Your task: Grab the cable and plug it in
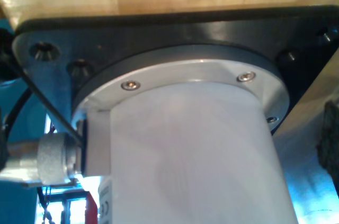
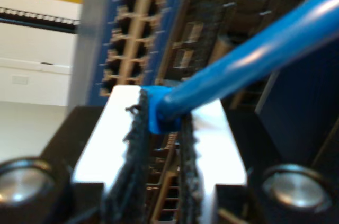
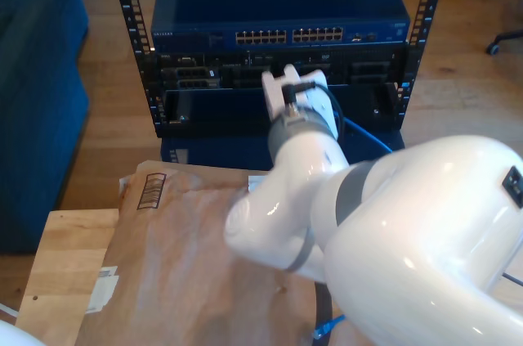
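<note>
Look first at my second gripper point(image 2: 161, 128): its two padded fingers point(image 2: 136, 144) are clenched on the plug end of the cable point(image 2: 249, 60), the blue boot pinched between the frayed black pads, and the cord runs up and away from the jaws. Just beyond the fingertips stands the network switch point(image 3: 278, 2), and in the second wrist view its ports point(image 2: 132, 28) lie blurred and at a slant, so you cannot tell from here whether the plug is square to any opening. That is the main risk: if the plug goes in tilted or between two ports, it may jam against the face or slip in the pads, since the grip is on the boot and the pads look worn. The cord trails off toward the exterior view's right and could tug the plug sideways if it catches. My first gripper is open, low by the table top; its wrist view looks at a white arm base point(image 1: 196, 155) on a black mounting plate point(image 1: 159, 33). Count one cable, one switch with two blocks of ports, one rack point(image 3: 131, 27) with two rails, and a brown paper sheet point(image 3: 180, 256) on the near wooden table point(image 3: 57, 264).
</note>
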Available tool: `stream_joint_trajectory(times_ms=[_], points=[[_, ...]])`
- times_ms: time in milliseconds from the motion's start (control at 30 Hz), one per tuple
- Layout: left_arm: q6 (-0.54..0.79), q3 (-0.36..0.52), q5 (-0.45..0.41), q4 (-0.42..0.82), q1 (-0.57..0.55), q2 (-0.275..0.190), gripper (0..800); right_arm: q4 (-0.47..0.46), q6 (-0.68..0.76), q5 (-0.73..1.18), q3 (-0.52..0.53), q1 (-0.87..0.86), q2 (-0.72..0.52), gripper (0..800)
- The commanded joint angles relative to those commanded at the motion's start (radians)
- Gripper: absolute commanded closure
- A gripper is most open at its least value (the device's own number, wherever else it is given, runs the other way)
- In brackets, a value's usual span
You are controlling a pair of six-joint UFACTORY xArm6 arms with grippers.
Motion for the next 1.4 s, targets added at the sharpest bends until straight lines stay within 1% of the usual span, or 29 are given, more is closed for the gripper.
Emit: stream_joint_trajectory(times_ms=[500, 533, 600, 733, 800, 933, 1167, 1267, 1400], points=[[0.0, 0.0, 0.0, 0.0, 0.0, 0.0, 0, 0.009, 0.008, -0.034, -0.012, 0.002, 0.015, 800], [0.0, 0.0, 0.0, 0.0, 0.0, 0.0, 0, 0.011, 0.011, -0.051, -0.011, 0.0, 0.026, 800], [0.0, 0.0, 0.0, 0.0, 0.0, 0.0, 0, 0.009, 0.015, -0.157, -0.026, 0.002, 0.06, 800], [0.0, 0.0, 0.0, 0.0, 0.0, 0.0, 0, 0.011, 0.023, -0.172, -0.015, -0.005, 0.061, 800], [0.0, 0.0, 0.0, 0.0, 0.0, 0.0, 0, 0.008, 0.06, -0.169, -0.008, -0.009, 0.061, 800], [0.0, 0.0, 0.0, 0.0, 0.0, 0.0, 0, 0.005, 0.19, -0.161, 0.037, -0.005, 0.058, 800], [0.0, 0.0, 0.0, 0.0, 0.0, 0.0, 0, 0.003, 0.204, -0.161, 0.035, -0.026, 0.061, 800], [0.0, 0.0, 0.0, 0.0, 0.0, 0.0, 0, 0.005, 0.207, -0.164, 0.068, -0.044, 0.06, 800], [0.0, 0.0, 0.0, 0.0, 0.0, 0.0, 0, 0.0, 0.264, -0.167, 0.094, -0.049, 0.058, 800]])
